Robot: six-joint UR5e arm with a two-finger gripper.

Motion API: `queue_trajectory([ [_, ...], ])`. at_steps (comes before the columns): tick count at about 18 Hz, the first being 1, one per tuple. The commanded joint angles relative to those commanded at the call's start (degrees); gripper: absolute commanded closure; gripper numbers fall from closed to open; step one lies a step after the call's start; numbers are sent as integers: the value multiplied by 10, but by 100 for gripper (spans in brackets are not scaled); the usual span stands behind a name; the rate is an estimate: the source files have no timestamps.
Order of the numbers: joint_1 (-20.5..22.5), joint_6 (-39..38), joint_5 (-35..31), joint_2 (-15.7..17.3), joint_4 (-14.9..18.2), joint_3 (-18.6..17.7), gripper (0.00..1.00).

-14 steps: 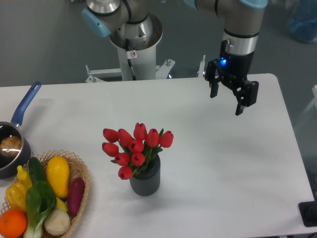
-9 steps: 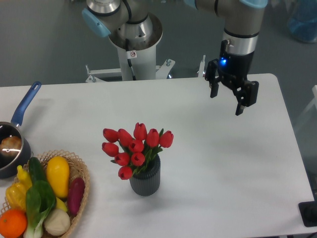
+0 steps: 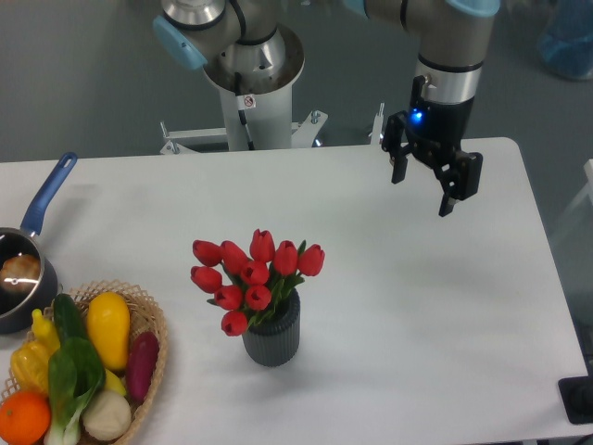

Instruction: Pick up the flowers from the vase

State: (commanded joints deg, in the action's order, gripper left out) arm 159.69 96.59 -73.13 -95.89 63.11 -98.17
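Gripper (image 3: 422, 193) above the far right of the surface (image 3: 445, 306), jaws spread and empty; against the views of the preceding second it has barely shifted, so the approach has, by this evidence, hardly begun. The flowers (image 3: 252, 275) remain seated in the vase (image 3: 272, 335), near the front centre of the surface and well apart from the gripper, heads fanned above the ribbed rim; the bunch and vase show no displacement. Left of the vase, a wicker basket (image 3: 153, 324) of vegetables; at the far left edge, a blue-handled pot (image 3: 32, 248); both stand away from the direct line between gripper and bouquet, which appears unobstructed; the likelier hazard is tipping the light vase while lifting the stems.
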Motion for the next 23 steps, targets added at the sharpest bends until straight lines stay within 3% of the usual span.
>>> queue_trajectory([
  [8,5,1,43,-4,0,-13,0],
  [13,1,2,77,-28,0,-17,0],
  [19,4,1,185,-48,0,-43,0],
  [23,-10,0,189,-66,2,-44,0],
])
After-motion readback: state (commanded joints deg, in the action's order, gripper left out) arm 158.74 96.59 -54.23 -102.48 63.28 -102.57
